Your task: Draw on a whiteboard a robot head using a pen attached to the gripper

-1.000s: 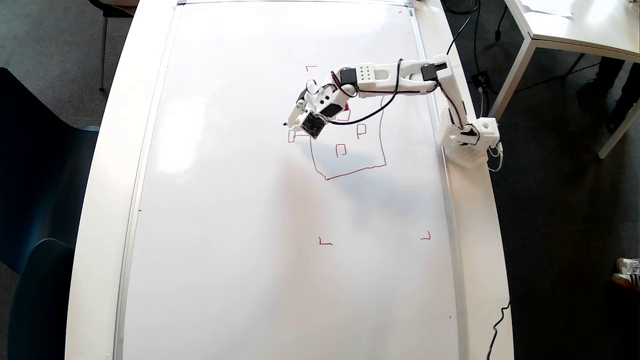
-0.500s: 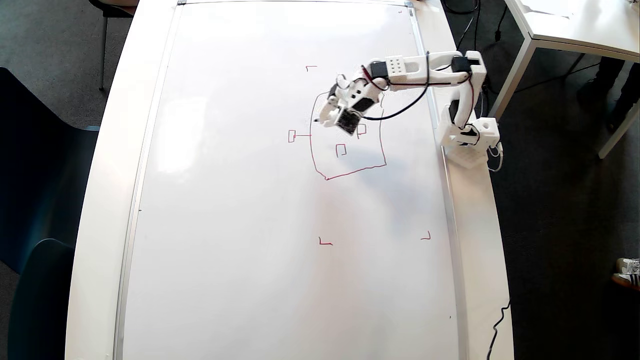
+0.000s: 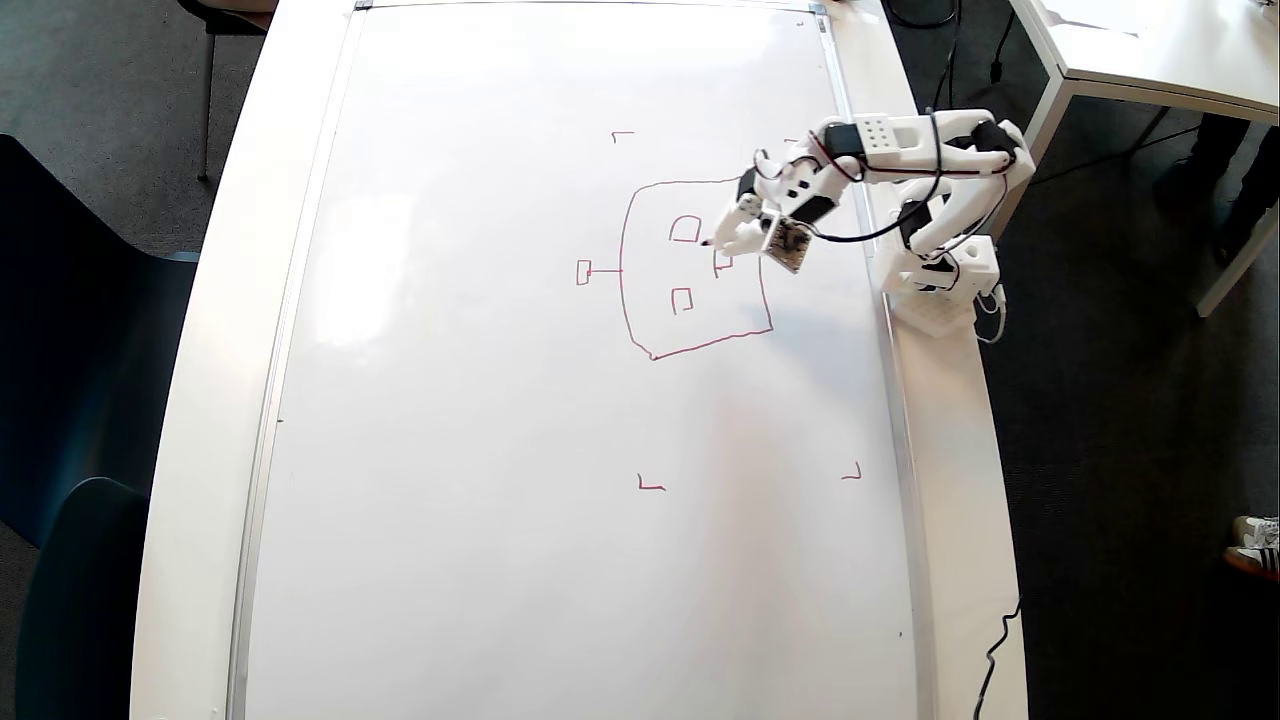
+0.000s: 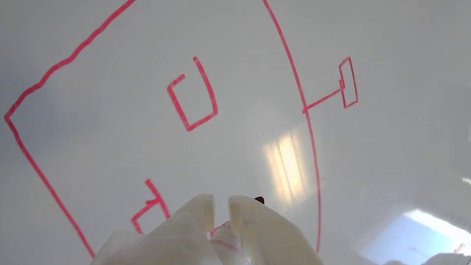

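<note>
No readable text, labels, brands or nos. anywhere. Only marks: red line drawing of the robot head (image 3: 695,268) on the whiteboard (image 3: 480,420), plus small red corner marks (image 3: 651,485), none forming letters or digits.

robot head (image 3: 697,268) on whiteboard (image 3: 480,400), hand (image 3: 722,240) above

Overhead wide; wrist close; shared drawing (image 3: 690,270).

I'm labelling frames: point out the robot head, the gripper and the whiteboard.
robot head (image 3: 700,347), overhead view, on its lower outline stroke.
gripper (image 4: 220,209), wrist view, midway between the two white fingertips.
whiteboard (image 3: 480,450), overhead view, on bare glossy surface.
</note>
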